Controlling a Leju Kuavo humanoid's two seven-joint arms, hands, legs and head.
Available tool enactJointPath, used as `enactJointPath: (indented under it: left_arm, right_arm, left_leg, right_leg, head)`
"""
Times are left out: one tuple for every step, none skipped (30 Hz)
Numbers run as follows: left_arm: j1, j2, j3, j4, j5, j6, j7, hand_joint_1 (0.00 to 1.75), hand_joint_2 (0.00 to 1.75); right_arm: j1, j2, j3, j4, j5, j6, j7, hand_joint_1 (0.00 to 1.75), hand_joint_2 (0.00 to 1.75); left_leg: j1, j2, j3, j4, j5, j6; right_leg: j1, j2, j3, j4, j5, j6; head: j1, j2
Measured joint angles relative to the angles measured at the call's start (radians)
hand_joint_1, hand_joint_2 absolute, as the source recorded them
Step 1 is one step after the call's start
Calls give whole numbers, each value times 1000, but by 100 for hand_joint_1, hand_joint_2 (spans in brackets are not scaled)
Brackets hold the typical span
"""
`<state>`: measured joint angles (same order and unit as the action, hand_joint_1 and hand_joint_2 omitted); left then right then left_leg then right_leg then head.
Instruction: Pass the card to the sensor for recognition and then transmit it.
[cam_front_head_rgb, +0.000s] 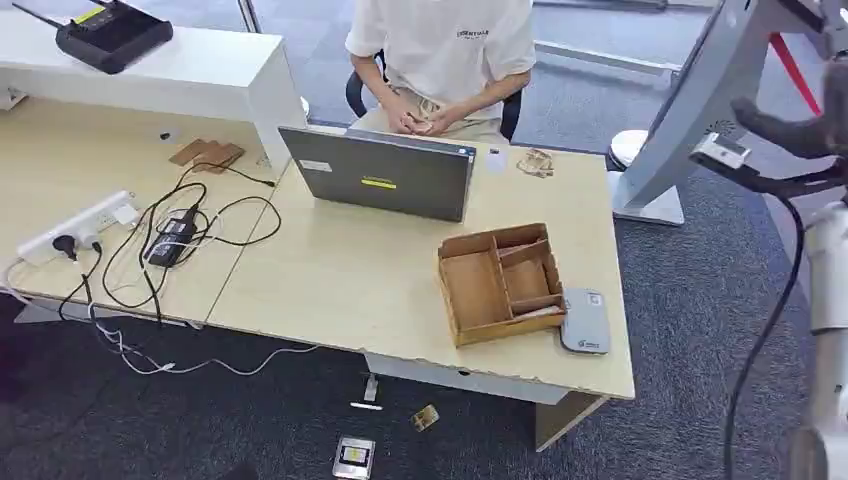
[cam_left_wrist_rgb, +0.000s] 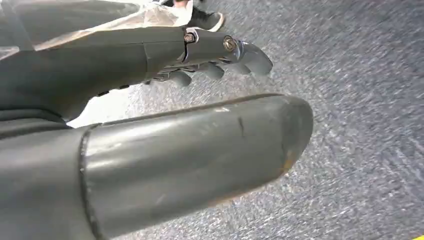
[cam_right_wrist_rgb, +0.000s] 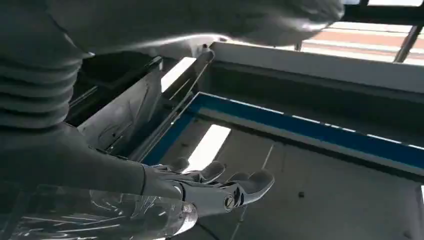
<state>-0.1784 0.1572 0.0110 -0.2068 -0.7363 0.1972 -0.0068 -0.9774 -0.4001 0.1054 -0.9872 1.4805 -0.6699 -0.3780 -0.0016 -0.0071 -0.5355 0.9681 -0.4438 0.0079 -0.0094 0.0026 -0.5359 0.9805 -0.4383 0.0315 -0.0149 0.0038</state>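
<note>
Both hands are released and hold nothing: my left hand (cam_left_wrist_rgb: 150, 65) hangs over carpet, my right hand (cam_right_wrist_rgb: 215, 187) is lifted toward the ceiling. A card-like piece (cam_front_head_rgb: 353, 458) lies on the floor; I cannot tell if it is the task's card. Farther off, the sensor (cam_front_head_rgb: 585, 320) sits just beside the wooden tray (cam_front_head_rgb: 470, 290) on the counter (cam_front_head_rgb: 350, 280). I'd present any card flat and steady over the sensor. The head view gives me the counter; the wrist views give me the fingers.

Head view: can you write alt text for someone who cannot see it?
A wooden divider tray sits beside a grey card reader near a light wooden desk's front right corner. Behind them, a person sits at a laptop.
</note>
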Motion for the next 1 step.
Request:
enactJointPath:
  left_arm:
    - [3, 0, 5, 1, 1, 2, -2, 0, 0]
  right_arm:
    - [0, -11, -16, -6, 0, 0, -3, 0, 0]
  left_leg:
    - [0, 0, 0, 0, 0, 0]
  right_leg:
    - [0, 1, 0, 0, 0, 0]
  head:
    - [0, 0]
